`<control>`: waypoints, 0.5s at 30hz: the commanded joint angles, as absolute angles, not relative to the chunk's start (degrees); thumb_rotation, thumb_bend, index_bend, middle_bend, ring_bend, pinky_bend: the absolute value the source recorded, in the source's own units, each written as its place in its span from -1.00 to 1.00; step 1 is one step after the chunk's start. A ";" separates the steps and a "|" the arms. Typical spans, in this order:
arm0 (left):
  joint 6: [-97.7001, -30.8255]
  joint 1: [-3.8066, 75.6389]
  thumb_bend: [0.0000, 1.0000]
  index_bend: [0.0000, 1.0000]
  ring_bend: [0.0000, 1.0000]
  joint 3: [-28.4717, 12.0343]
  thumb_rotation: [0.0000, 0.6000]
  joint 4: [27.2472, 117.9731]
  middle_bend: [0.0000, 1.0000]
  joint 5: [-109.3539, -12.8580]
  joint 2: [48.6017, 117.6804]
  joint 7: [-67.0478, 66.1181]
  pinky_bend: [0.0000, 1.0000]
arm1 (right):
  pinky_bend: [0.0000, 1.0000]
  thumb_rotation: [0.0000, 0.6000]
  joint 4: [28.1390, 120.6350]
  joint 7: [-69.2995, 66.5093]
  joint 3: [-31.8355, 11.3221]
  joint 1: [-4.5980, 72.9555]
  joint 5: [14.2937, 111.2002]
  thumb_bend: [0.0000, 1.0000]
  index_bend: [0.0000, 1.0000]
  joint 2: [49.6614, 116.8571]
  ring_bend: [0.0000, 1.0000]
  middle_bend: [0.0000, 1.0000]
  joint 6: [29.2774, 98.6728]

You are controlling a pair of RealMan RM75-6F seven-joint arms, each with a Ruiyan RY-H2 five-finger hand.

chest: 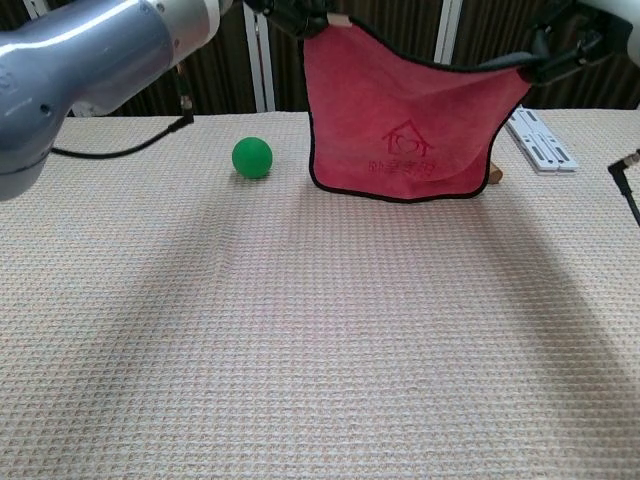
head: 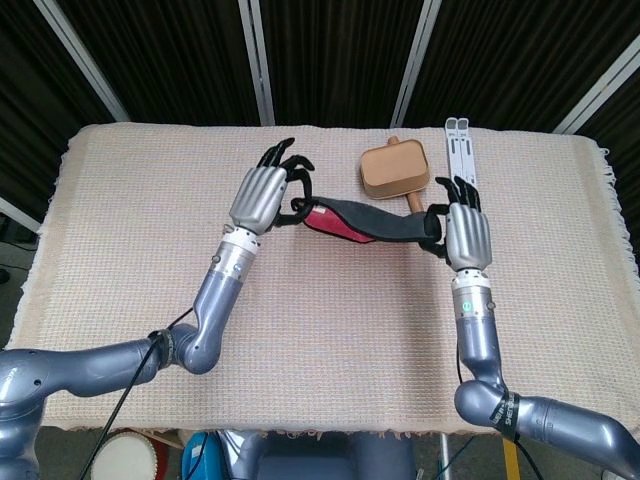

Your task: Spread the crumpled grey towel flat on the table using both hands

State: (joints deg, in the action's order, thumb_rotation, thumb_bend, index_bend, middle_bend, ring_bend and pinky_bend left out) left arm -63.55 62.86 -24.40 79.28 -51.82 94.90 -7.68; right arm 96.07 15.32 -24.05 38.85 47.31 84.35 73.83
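I have the red, black-edged terry towel (chest: 405, 125) stretched in the air above the beige waffle-weave table cover (chest: 300, 330), my left hand (head: 262, 195) pinching one top corner and my right hand (head: 465, 232) the other. A house-and-heart outline with small characters I can't read is stamped on it. A green ball (chest: 252, 157) sits nearby.

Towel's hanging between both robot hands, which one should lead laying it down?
Probably neither alone. The left robot hand and right robot hand each grip a top corner of the towel, which hangs above the table; lower both together.
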 commanded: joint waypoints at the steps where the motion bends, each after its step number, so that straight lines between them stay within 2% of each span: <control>1: -65.77 58.55 -0.09 0.36 -0.89 -20.41 1.00 84.92 -0.38 -53.46 94.66 -7.07 -0.79 | -1.00 1.00 96.74 12.31 -19.93 35.71 50.97 0.00 0.53 85.32 -1.00 -0.64 74.63; 7: -67.37 54.49 -0.09 0.36 -0.89 -16.58 1.00 89.86 -0.38 -55.31 94.99 -6.58 -0.79 | -1.00 1.00 97.72 11.63 -16.08 33.32 54.24 0.00 0.53 86.70 -1.00 -0.65 75.69; 10: -68.33 51.68 -0.09 0.36 -0.89 -13.31 1.00 93.07 -0.38 -56.88 95.08 -6.59 -0.79 | -1.00 1.00 99.27 12.38 -13.00 31.50 55.65 0.00 0.53 87.74 -1.00 -0.64 76.53; 15: -68.49 49.41 -0.09 0.35 -0.89 -11.30 1.00 94.17 -0.38 -57.95 95.32 -6.57 -0.79 | -1.00 1.00 99.67 12.90 -10.85 29.83 56.42 0.00 0.53 88.44 -1.00 -0.64 76.74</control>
State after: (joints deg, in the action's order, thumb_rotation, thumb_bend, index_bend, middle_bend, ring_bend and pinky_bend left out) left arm -68.29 49.95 -11.79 93.77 -57.53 95.20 -6.60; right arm 99.51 12.75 -11.15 30.12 56.17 88.21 76.59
